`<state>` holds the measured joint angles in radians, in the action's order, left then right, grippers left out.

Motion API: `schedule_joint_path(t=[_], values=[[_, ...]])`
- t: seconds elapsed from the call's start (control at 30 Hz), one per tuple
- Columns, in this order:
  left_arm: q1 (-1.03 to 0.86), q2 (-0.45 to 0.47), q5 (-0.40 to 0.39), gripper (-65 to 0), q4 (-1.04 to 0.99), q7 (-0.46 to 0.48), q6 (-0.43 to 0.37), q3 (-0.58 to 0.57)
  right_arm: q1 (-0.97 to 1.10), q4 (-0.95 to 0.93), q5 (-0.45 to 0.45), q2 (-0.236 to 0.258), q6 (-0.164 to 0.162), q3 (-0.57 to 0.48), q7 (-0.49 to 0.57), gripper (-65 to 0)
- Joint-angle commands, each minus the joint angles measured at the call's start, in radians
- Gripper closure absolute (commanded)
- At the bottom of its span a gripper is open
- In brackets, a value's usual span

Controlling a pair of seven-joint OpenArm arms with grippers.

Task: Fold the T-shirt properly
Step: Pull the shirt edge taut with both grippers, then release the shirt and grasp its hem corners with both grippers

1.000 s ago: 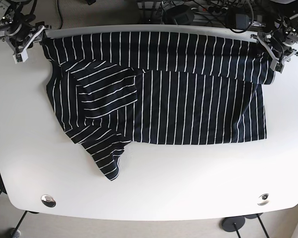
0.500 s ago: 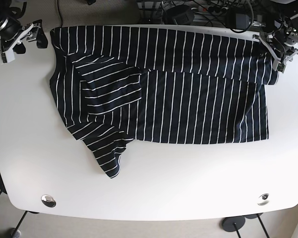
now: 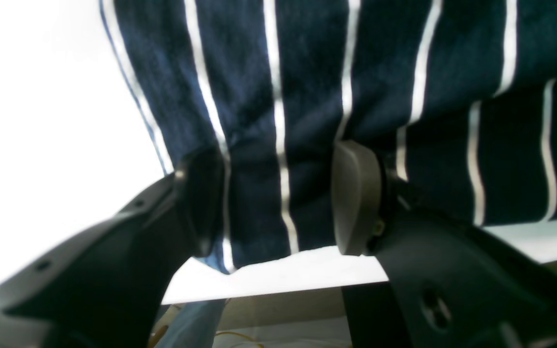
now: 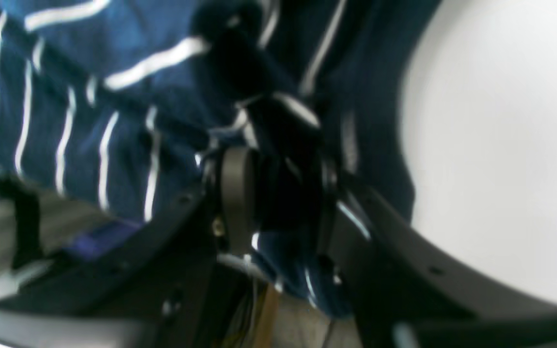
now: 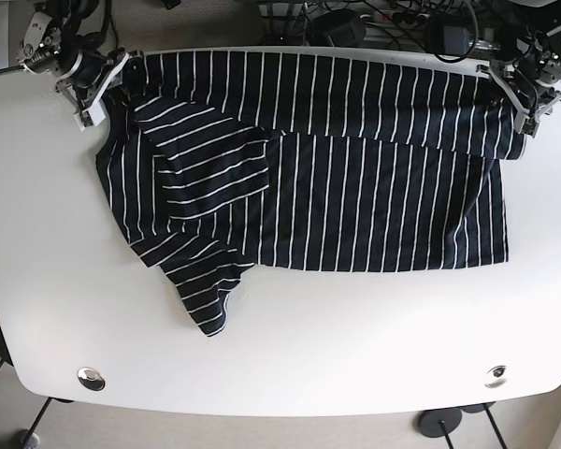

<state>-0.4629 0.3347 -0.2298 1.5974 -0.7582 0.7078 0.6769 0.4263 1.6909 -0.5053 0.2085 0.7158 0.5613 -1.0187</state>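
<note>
The left gripper [image 3: 278,203] stands open around the T-shirt [image 5: 355,168] hem; the right gripper [image 4: 278,198] pinches cloth between its jaws.

T-shirt [image 5: 318,178] spread across table [image 5: 290,346], far edge along table's back rim, sleeve [image 5: 201,290] trailing toward front-left, right gripper [image 5: 107,79] at back-left corner, left gripper [image 5: 519,94] at back-right corner
</note>
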Motion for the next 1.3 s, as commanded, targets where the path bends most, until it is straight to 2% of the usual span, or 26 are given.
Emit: schedule_joint_path(t=[0.03, 0.13, 0.27, 0.4, 0.47, 0.6, 0.67, 0.77, 0.83, 0.87, 0.93, 0.97, 1.0, 1.03, 1.1, 1.13, 1.27, 1.3], values=[[-0.023, 0.008, 0.037, -32.4, 0.001, -0.034, -0.010, 0.051, 0.015, -0.073, 0.081, 0.038, -0.018, -0.010, -0.032, -17.1], [-0.044, 0.008, 0.036, -32.4, 0.004, -0.034, -0.010, 0.066, 0.003, -0.071, 0.081, 0.055, -0.018, -0.008, -0.027, -17.1], [-0.044, 0.005, 0.036, -32.4, 0.031, -0.036, -0.010, 0.088, 0.009, -0.015, 0.081, 0.053, -0.018, -0.008, -0.027, -17.0], [-0.035, -0.036, 0.034, -32.9, 0.185, -0.131, -0.010, 0.165, 0.058, 0.174, 0.079, 0.042, -0.018, -0.002, -0.028, -16.8], [-0.023, -0.036, 0.004, -33.2, 0.274, -0.139, -0.010, 0.163, 0.067, 0.277, 0.079, 0.009, -0.018, 0.001, -0.030, -17.1], [-0.012, -0.032, -0.066, -33.3, 0.323, -0.140, -0.010, 0.162, 0.026, 0.315, 0.079, 0.004, -0.018, -0.001, -0.030, -17.3], [0.059, -0.029, -0.058, -33.3, 0.317, -0.140, -0.010, 0.139, -0.024, 0.311, 0.089, 0.006, -0.018, -0.001, -0.030, -17.4], [0.135, -0.033, 0.036, -33.3, 0.317, -0.140, -0.010, 0.105, -0.111, 0.295, 0.090, 0.006, -0.018, -0.001, -0.056, -17.4], [0.212, -0.036, 0.114, -33.3, 0.314, -0.140, -0.010, 0.077, -0.183, 0.252, 0.090, 0.006, -0.018, -0.001, -0.078, -19.0], [0.240, -0.038, 0.137, -33.3, 0.298, -0.140, -0.010, 0.062, -0.220, 0.220, 0.090, 0.006, -0.018, -0.001, -0.078, -22.7], [0.300, -0.038, 0.152, -33.2, 0.261, -0.140, -0.010, 0.036, -0.301, 0.148, 0.092, 0.006, -0.018, -0.007, -0.078, -33.9], [0.342, -0.038, 0.152, -33.2, 0.222, -0.140, -0.010, 0.033, -0.361, 0.087, 0.104, 0.007, -0.018, -0.007, -0.074, -42.8], [0.370, -0.038, 0.152, -33.2, 0.192, -0.140, -0.010, 0.030, -0.404, 0.045, 0.135, 0.007, -0.018, -0.008, -0.073, -47.4], [0.415, -0.036, 0.152, -33.2, 0.154, -0.140, -0.010, 0.028, -0.481, -0.018, 0.204, -0.002, -0.018, -0.008, -0.070, -51.2], [0.468, -0.036, 0.152, -33.2, 0.114, -0.140, -0.010, 0.028, -0.567, -0.113, 0.290, -0.008, -0.018, -0.008, -0.028, -51.7], [0.496, -0.036, 0.152, -33.2, 0.097, -0.140, -0.010, 0.028, -0.627, -0.199, 0.346, -0.021, -0.018, -0.010, 0.027, -51.7], [0.527, -0.036, 0.152, -33.2, 0.071, -0.140, -0.010, 0.022, -0.806, -0.521, 0.468, -0.011, -0.018, -0.010, 0.199, -51.7], [0.527, -0.035, 0.152, -33.2, 0.071, -0.140, -0.010, -0.004, -0.846, -0.621, 0.489, 0.004, -0.018, -0.010, 0.268, -51.7]])
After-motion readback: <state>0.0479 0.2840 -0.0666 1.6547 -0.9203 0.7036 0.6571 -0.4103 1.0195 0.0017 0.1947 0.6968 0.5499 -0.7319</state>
